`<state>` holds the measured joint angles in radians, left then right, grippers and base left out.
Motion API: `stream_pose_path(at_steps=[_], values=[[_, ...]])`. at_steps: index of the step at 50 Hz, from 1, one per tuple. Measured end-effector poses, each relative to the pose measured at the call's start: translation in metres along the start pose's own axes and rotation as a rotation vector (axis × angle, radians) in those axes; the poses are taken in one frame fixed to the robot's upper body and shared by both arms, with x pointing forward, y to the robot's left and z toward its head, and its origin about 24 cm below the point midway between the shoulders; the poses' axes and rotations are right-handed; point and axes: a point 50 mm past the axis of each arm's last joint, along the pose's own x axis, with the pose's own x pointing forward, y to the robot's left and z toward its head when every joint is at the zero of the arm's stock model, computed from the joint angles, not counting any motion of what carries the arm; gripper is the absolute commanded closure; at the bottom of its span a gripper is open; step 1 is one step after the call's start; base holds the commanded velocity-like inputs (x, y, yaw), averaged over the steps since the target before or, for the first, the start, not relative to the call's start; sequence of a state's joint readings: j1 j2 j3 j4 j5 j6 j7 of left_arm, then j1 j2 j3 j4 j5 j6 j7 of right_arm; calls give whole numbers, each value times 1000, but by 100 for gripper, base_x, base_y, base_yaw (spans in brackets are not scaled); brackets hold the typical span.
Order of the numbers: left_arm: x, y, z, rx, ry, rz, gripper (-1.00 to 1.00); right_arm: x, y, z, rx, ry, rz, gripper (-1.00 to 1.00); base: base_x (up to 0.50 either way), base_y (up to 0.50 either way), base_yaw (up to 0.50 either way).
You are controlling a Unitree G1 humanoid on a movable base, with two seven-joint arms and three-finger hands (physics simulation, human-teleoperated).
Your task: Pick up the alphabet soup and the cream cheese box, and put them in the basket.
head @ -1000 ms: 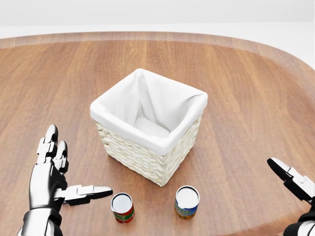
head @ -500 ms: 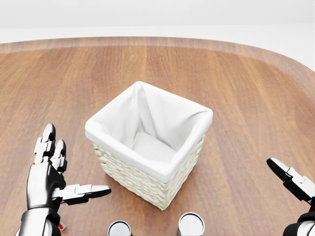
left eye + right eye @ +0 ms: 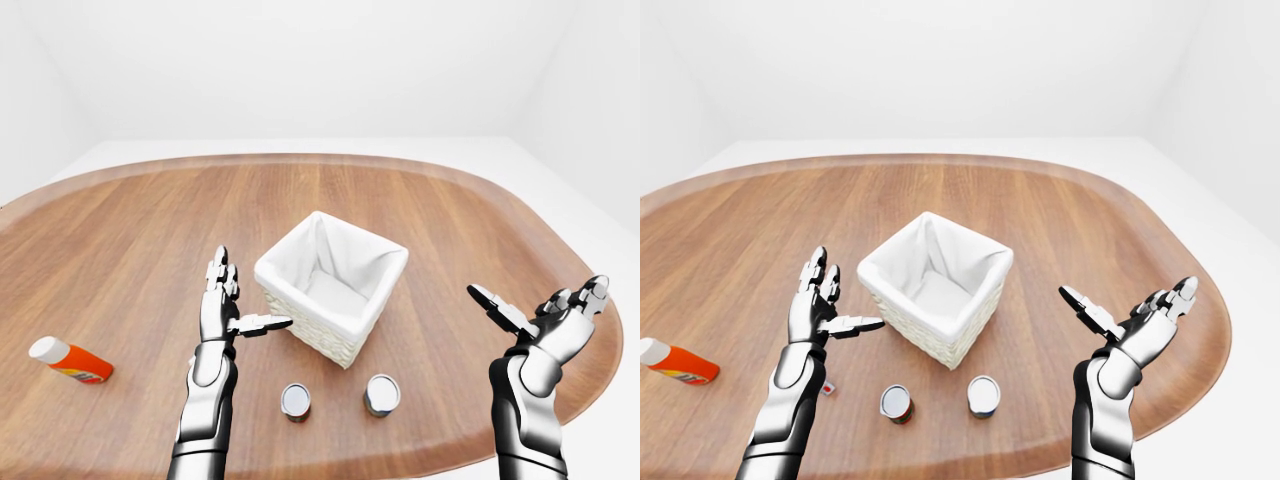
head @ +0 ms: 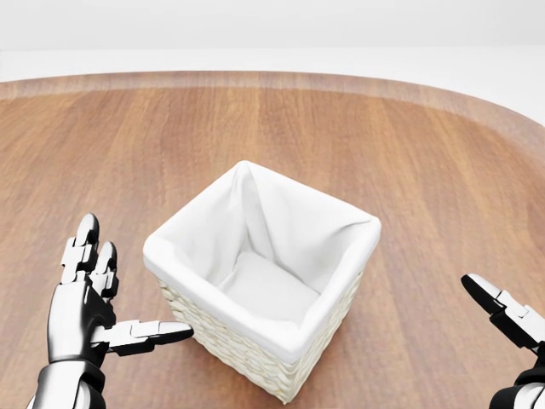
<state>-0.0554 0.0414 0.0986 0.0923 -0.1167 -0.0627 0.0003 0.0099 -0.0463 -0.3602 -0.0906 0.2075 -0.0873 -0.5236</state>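
Both hands are hanging spread and gripping nothing: the left hand (image 3: 222, 312) just left of the basket (image 3: 345, 262), the right hand (image 3: 548, 325) well to its right. Each can (image 3: 295, 401) (image 3: 381, 394) near the basket is showing part of its label. The cream cheese box is partly showing behind the left forearm. Basket is sitting empty; nothing delivered yet.

Not a real room at all, pretty clearly a bare simulated test space. There's one big rounded wooden table (image 3: 140, 240) sitting in a plain white box of walls and floor (image 3: 560, 170), evenly lit and rendered clean. The only household touches are a lined wicker basket (image 3: 331, 288), two cans (image 3: 896, 403), a small box and an orange bottle (image 3: 70, 361).
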Motion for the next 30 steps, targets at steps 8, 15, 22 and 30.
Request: stream_pose_path(at_steps=[8, 15, 22, 30], values=[[0, 0, 0, 1, 1, 2, -100, 0, 0, 0, 0, 2, 0, -100, 21, 1, 0], [0, 0, 0, 2, 1, 3, -100, 0, 0, 0, 0, 2, 0, -100, 21, 1, 0], [-1, 0, 1, 3, -3, 3, -100, 0, 0, -1, 0, 3, 0, -100, 5, 0, 0], [-3, 2, 5, 11, -21, 12, -100, 0, 0, 0, 1, 2, 0, -100, 0, 0, 0]])
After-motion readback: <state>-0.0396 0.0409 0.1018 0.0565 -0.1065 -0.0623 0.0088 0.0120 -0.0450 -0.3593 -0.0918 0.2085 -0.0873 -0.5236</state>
